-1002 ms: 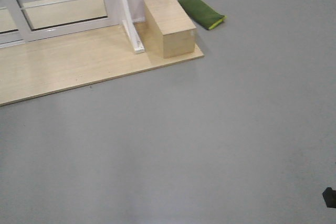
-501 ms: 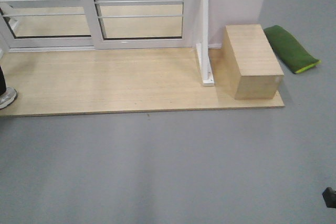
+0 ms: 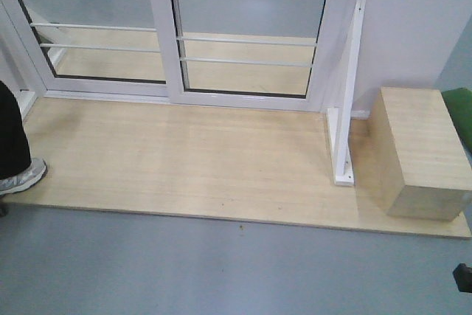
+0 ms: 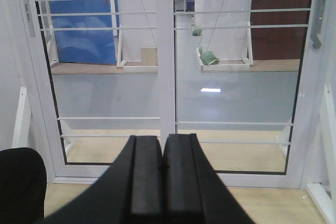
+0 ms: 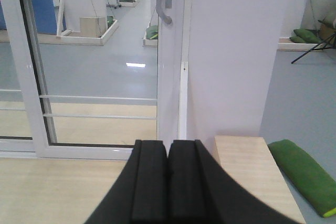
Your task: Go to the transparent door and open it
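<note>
The front camera looks steeply down from above, just off the wooden platform (image 3: 184, 160), catching only the lower part of the transparent door (image 3: 247, 35). Both wrist cameras look level along their own pressed-together fingers. The left gripper (image 4: 163, 145) faces the door square on. The right gripper (image 5: 168, 148) points further right, sharing the wooden box (image 5: 241, 171) with the front view.

White-framed transparent door (image 3: 247, 27) stands upright, shut, curved handle (image 4: 316, 15) on its right stile.
</note>
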### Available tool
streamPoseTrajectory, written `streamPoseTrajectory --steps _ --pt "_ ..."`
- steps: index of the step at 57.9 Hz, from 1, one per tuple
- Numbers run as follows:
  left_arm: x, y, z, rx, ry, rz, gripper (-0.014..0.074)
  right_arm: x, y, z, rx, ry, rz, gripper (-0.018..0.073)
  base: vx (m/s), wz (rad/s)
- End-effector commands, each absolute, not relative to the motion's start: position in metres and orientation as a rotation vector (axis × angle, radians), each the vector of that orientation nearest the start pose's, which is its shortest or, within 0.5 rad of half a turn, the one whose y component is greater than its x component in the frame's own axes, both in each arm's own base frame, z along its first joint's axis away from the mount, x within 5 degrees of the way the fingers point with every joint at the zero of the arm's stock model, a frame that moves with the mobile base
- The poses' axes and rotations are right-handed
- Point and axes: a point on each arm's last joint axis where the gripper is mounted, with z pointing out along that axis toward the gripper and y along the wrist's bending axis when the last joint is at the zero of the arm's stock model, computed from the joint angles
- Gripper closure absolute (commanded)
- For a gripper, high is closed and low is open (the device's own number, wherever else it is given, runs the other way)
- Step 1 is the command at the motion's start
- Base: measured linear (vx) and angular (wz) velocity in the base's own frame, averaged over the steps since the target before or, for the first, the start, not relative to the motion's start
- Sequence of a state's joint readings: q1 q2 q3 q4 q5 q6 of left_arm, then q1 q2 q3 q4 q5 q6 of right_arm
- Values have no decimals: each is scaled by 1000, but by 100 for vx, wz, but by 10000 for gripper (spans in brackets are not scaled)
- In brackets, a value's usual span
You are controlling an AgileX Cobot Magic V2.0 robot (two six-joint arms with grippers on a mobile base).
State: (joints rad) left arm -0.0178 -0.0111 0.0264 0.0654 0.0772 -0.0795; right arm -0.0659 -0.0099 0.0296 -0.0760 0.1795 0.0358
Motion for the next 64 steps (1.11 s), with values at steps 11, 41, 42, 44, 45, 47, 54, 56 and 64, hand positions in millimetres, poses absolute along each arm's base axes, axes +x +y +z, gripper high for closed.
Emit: streamPoseTrajectory --steps 11,41,42,44,45,47,54,56,64 --pt "57 -1 195 -5 1512 -40 602 56 -4 191 19 1605 -97 567 57 0" --pt "57 -1 195 -5 1512 -40 602 56 -4 191 19 1605 -97 567 51 -9" --pt "57 -1 195 -5 1512 -40 602 56 -4 191 19 1605 -97 567 44 -12" --pt "57 -1 195 -5 1512 -40 602 56 -4 191 19 1605 -97 567 43 -12" --pt "57 -1 195 -5 1512 -40 602 56 -4 191 19 1605 -97 567 41 -12" --pt "57 -1 195 -5 1512 -40 602 56 -4 191 19 1605 -97 567 41 -12" --pt "57 -1 195 -5 1512 -40 602 56 -4 191 19 1605 -97 567 39 -12" --pt "57 -1 195 -5 1512 -40 602 56 -4 191 19 1605 -97 567 37 -11" --pt "57 -1 195 -5 1512 -40 602 56 -4 191 19 1605 -97 567 35 -10"
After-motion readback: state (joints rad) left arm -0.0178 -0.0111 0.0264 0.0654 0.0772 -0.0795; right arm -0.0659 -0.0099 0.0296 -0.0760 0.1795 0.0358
